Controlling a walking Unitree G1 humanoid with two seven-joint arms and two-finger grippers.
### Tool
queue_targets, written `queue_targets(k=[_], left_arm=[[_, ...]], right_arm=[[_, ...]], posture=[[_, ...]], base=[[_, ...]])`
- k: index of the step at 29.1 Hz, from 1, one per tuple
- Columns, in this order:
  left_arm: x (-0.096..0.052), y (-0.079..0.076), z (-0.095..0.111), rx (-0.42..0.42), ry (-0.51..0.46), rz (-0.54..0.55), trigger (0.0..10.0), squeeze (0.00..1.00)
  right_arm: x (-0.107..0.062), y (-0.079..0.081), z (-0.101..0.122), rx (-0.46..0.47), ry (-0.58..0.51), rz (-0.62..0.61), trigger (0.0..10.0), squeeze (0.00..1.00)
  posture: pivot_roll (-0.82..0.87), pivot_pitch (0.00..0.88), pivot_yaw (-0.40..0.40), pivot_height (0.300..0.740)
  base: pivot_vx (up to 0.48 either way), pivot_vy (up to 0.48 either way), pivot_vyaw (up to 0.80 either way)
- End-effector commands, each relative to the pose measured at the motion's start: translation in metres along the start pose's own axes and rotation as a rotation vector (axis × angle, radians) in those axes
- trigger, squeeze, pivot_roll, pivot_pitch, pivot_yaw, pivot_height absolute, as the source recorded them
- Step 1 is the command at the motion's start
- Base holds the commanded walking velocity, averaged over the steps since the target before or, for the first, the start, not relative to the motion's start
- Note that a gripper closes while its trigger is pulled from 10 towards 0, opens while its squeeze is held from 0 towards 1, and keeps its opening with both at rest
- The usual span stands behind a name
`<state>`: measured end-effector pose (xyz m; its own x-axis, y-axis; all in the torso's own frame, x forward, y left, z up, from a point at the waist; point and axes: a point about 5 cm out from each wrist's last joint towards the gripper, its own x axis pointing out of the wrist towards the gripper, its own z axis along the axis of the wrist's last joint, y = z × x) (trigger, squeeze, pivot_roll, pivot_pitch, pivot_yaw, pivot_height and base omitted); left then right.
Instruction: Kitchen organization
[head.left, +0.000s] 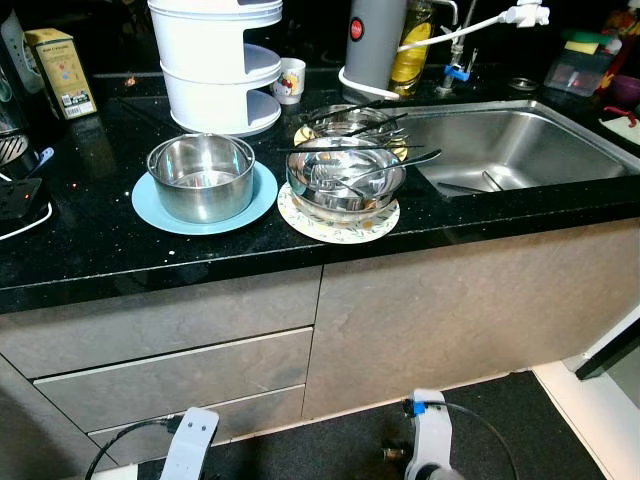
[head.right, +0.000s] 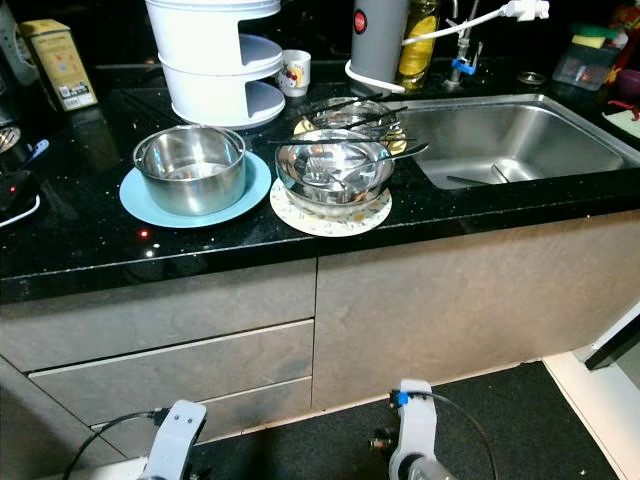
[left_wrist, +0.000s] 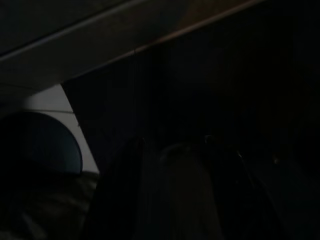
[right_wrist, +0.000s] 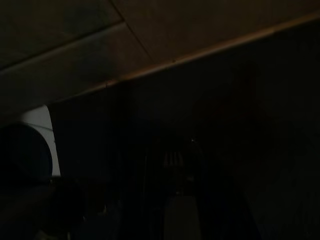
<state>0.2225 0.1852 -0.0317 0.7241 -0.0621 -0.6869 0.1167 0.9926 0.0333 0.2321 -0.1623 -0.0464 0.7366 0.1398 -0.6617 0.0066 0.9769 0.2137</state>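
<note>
Both arms are hung idle below the counter (head.left: 90, 250); jaw state cannot be told. Bowl (head.left: 345, 180) with cutlery (head.left: 385, 165) is sited beside the sink (head.left: 520, 140). A level, two-handed lift is advised.

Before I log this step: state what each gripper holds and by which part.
Nothing is held. Both arms hang low before the cabinet, well below the steel pot and the bowl of cutlery on the counter. The wrist views are too dark to show finger positions.
</note>
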Motion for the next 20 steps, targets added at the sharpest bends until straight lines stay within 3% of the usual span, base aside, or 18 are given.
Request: queue_targets(k=[1, 5, 11, 20], left_arm=[[0.001, -0.002, -0.004, -0.033, -0.004, -0.014, 10.0, 0.0], [0.007, -0.006, -0.003, 0.018, -0.037, 0.0, 10.0, 0.0], [0.009, -0.012, -0.013, 0.104, -0.021, -0.027, 10.0, 0.0], [0.006, -0.011, -0.019, 0.042, -0.042, 0.004, 10.0, 0.0]], right_arm=[[0.0, 0.0, -0.005, -0.011, 0.001, -0.009, 10.0, 0.0], [0.002, 0.014, -0.011, -0.074, -0.001, 0.057, 10.0, 0.0], [0.001, 0.011, -0.021, -0.094, 0.018, 0.039, 10.0, 0.0], [-0.004, 0.009, -0.036, -0.122, 0.033, 0.043, 10.0, 0.0]], posture=[[-0.05, 0.162, -0.018, 0.74], [-0.05, 0.171, -0.021, 0.74], [-0.05, 0.193, -0.029, 0.74], [-0.04, 0.251, -0.032, 0.74]], base=[[0.0, 0.0, 0.0], [0.0, 0.0, 0.0], [0.0, 0.0, 0.0], [0.0, 0.0, 0.0]])
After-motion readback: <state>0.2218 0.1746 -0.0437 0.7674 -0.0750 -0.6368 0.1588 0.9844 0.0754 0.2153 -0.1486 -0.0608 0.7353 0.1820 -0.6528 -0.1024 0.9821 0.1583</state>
